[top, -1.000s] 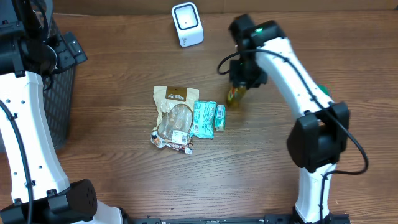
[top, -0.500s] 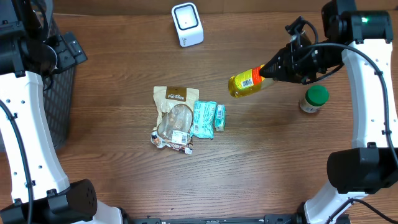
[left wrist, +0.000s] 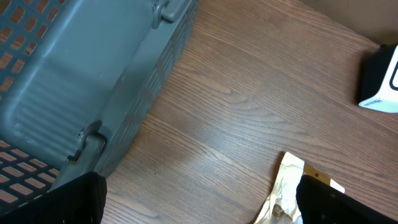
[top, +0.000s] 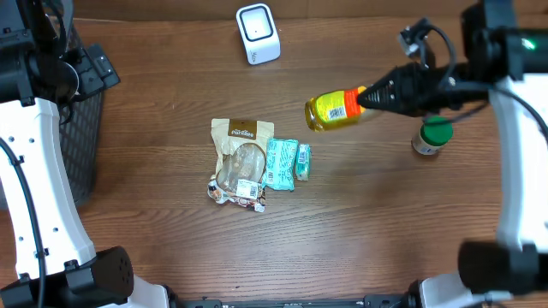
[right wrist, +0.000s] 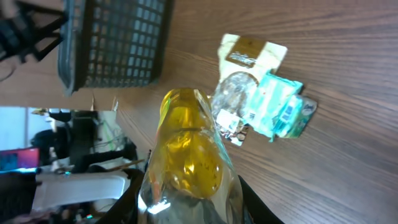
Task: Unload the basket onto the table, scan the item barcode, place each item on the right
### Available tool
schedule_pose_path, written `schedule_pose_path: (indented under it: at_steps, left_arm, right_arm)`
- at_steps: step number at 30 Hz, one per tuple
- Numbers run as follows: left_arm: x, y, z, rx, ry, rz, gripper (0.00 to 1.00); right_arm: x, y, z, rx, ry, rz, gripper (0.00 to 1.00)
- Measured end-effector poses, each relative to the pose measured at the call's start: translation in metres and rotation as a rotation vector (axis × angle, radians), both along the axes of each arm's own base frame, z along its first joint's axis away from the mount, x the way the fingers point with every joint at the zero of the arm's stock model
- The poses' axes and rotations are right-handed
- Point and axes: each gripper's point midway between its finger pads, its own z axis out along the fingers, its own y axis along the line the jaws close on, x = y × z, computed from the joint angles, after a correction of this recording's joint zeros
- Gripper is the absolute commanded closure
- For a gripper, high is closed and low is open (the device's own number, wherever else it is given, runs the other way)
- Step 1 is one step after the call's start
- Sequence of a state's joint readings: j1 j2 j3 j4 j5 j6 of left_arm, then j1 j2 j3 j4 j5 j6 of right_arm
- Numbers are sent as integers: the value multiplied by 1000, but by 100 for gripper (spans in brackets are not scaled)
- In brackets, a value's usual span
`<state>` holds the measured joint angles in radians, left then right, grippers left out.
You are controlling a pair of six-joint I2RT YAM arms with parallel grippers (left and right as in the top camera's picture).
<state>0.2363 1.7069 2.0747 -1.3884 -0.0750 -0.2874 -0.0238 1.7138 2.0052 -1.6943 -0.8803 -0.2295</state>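
While the left gripper (left wrist: 199,202) is hanging wide open by the basket (top: 86,128), the right gripper (top: 374,96) is clamping the yellow bottle (top: 332,110).
The white scanner (top: 258,33), snack pouch (top: 240,162) and teal packets (top: 282,162) are lying on the table (top: 171,239); the bottle is hovering sideways right of them, near a green-capped jar (top: 432,135).

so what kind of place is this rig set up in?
Probably a mock shop checkout on a lab bench: a white scanner on the wooden table, snack packets, a mesh basket, and the right claw holding a yellow bottle.
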Motion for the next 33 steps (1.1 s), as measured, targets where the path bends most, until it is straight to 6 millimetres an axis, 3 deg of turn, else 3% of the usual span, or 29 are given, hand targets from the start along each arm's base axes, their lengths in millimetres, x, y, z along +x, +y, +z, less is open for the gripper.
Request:
schedule_pose_path:
  at_steps: [3, 8, 12, 16, 21, 33]
  left_arm:
    - [0, 0, 0, 0, 0, 0, 0]
    - [0, 0, 0, 0, 0, 0, 0]
    - [0, 0, 0, 0, 0, 0, 0]
    - [0, 0, 0, 0, 0, 0, 0]
    - [0, 0, 0, 0, 0, 0, 0]
    - [0, 0, 0, 0, 0, 0, 0]
  right_arm:
    - [-31, 1, 30, 2, -105, 4, 80]
    - [-63, 6, 40, 33, -132, 15, 81]
    - [-62, 11, 16, 78, -48, 29, 81]
    - [-59, 19, -22, 117, 56, 50, 81]
    - [-68, 35, -55, 173, 160, 97, 81]
    - [-74, 41, -57, 210, 179, 115, 81]
